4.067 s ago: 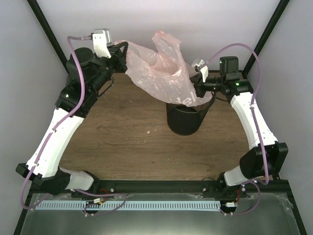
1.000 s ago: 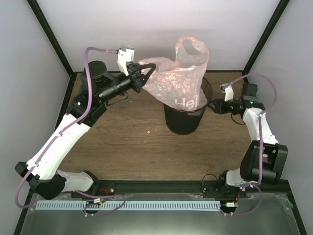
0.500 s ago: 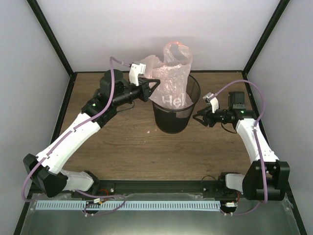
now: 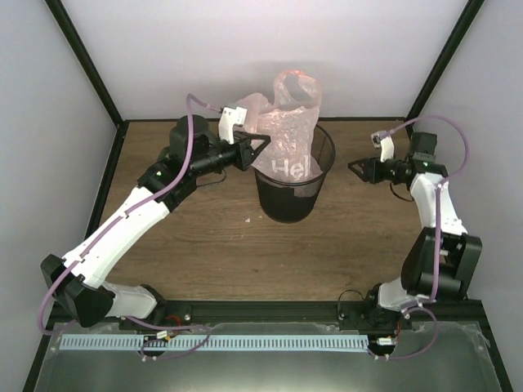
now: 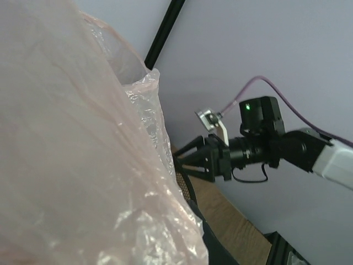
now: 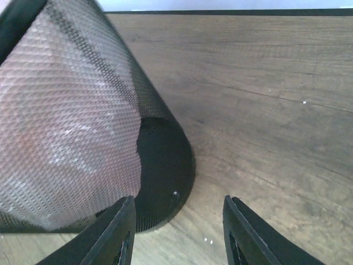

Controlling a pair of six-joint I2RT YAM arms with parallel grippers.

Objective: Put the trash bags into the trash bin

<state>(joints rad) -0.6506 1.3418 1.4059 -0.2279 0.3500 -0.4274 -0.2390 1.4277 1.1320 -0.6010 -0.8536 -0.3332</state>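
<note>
The pale-pink trash bag [image 4: 286, 143] stands partly inside the black mesh trash bin [image 4: 286, 200]. Its loop handle sticks up above the rim. My left gripper [image 4: 263, 147] is at the bin's left rim, its fingers meeting on the bag's edge. In the left wrist view the bag [image 5: 66, 138] fills the left side and hides my own fingers; the bin's rim [image 5: 190, 193] shows beneath it. My right gripper [image 4: 356, 168] is open and empty, to the right of the bin and apart from it. In the right wrist view the right gripper [image 6: 177, 201] faces the bin [image 6: 160, 165], pink bag [image 6: 49, 127] showing through the mesh.
The bin stands at the back middle of the wooden table [image 4: 204, 237]. Black frame posts rise at the back corners [image 4: 82, 61]. The right gripper [image 5: 177, 164] shows across the bin in the left wrist view.
Over the last few seconds my left gripper lowered the bag into the bin, which shifted left. My right gripper then drew back to the right, away from the bin.
</note>
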